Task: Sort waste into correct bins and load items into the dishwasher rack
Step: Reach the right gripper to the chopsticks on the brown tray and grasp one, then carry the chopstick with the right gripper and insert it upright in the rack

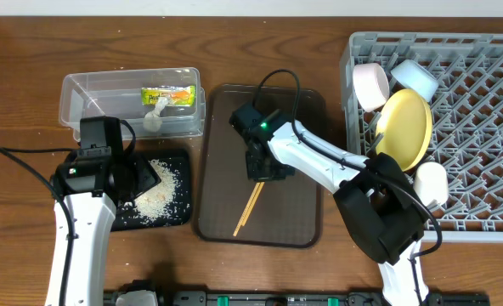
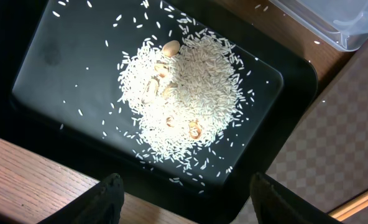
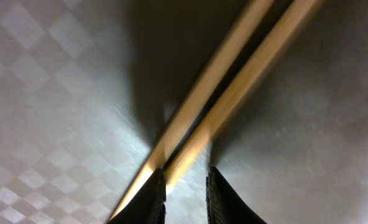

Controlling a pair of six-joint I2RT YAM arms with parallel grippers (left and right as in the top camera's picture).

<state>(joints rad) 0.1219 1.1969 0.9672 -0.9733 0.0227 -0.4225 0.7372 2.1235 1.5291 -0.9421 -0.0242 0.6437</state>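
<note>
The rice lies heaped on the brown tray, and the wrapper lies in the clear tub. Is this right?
One point is wrong: the place of the rice. The rice lies heaped in the black tray, as the left wrist view shows plainly. The rest stands: the wrapper lies in the clear tub, as the overhead view shows.

You have no wording here that can be read; the only print is on the green-yellow snack wrapper, lying in the clear tub at about ten o'clock from the table's middle in the overhead view; its lettering is too small and blurred for you to make out.
</note>
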